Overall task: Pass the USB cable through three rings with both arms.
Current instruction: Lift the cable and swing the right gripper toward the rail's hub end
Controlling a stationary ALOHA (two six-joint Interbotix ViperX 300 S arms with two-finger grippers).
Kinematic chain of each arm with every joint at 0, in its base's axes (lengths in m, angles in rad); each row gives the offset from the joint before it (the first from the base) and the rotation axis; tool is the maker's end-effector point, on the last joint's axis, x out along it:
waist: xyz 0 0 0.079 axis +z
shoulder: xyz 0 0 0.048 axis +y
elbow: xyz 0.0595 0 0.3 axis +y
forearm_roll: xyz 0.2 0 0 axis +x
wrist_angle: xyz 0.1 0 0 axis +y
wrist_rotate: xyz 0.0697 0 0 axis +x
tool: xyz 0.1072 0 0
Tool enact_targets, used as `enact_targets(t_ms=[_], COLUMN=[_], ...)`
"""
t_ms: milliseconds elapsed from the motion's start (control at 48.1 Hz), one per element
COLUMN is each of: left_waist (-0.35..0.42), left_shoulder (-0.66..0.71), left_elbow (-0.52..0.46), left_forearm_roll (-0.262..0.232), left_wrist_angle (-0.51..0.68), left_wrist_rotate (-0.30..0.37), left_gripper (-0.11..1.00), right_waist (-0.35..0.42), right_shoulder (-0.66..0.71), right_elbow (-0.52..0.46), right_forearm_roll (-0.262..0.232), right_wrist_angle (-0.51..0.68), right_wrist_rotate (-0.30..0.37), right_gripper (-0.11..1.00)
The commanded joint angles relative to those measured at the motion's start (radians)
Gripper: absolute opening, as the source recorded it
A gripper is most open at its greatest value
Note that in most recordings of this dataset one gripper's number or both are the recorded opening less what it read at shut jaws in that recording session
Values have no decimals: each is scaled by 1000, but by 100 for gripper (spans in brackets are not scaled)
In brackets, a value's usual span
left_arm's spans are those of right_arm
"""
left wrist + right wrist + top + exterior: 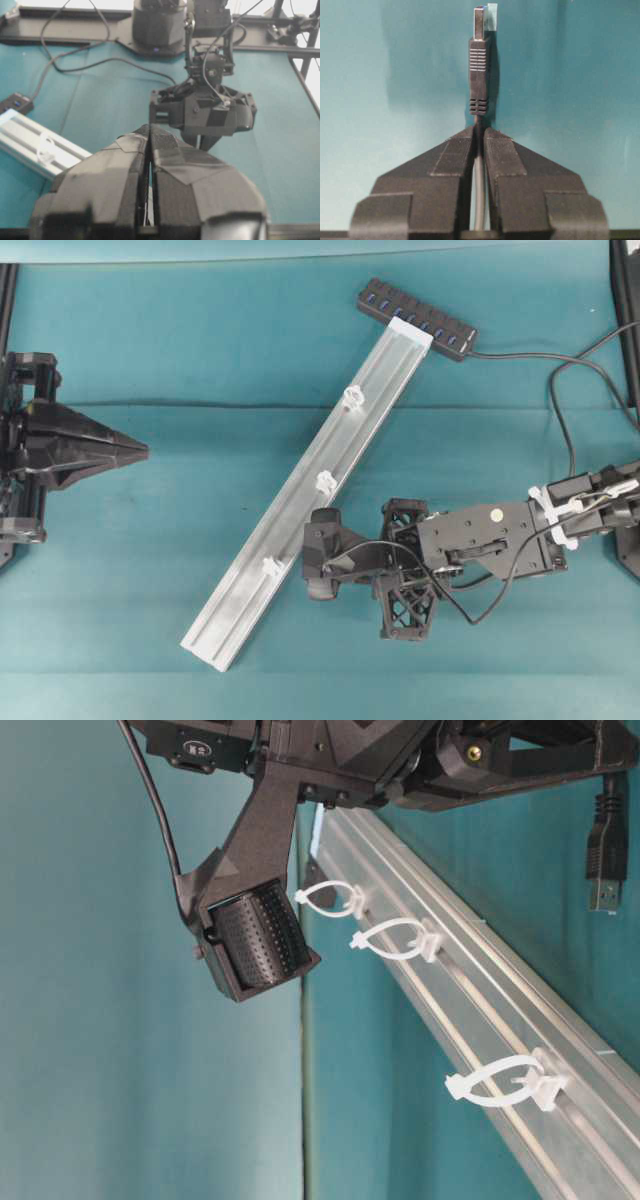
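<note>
**Aluminium rail as landmark: right jaws clamped on USB cable, left jaws closed on nothing**

Silver aluminium rail [305, 500] runs diagonally across the teal cloth [150, 620] in the overhead view, its upper end touching the black hub [418, 318]. Three rings [326, 481] sit spaced along it. Right gripper [322, 560] lies just beside the rail's lower half, on its right, near the lowest ring. Left gripper [140, 450] is well apart from the rail, to its left, fingers pressed together. The USB cable [560, 390] leaves the hub and loops away right of the rail.

Table-level view: rail [480, 1010] recedes upward; the three rings [400, 940] stick out from its left side. The cable's plug [605, 850] hangs right of the rail, silver tip down.

Left wrist view: left gripper [149, 131] closed, nothing between the fingers; rail [30, 145] at the left with one ring visible.

Right wrist view: right gripper [480, 131] clamped on the USB cable [479, 75] just behind the plug, which points out past the fingertips. Rail not in view here.
</note>
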Motion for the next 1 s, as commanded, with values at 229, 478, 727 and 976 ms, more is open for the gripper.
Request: enact_targets(t_ms=[229,478,727,976], left_waist=[3,3,3,2], left_shoulder=[0,-9,-9,-11], left_elbow=[-21,-20,-21,-21], left_forearm_roll=[2,3,2,3], left_wrist_angle=[-5,-5,8,8], left_wrist_rotate=[-2,-2,-18,-44], left_gripper=[-1,-1,-1,-1], right_waist=[-5,-28,-69,-143], right_shoulder=[12,-63,-167,-313], right_elbow=[-5,-40,-80,-135], right_forearm_roll=[3,11,11,9], right_wrist_angle=[2,83,209,331], right_wrist_rotate=[-8,-12,-14,-15], right_gripper=[7,7,7,7])
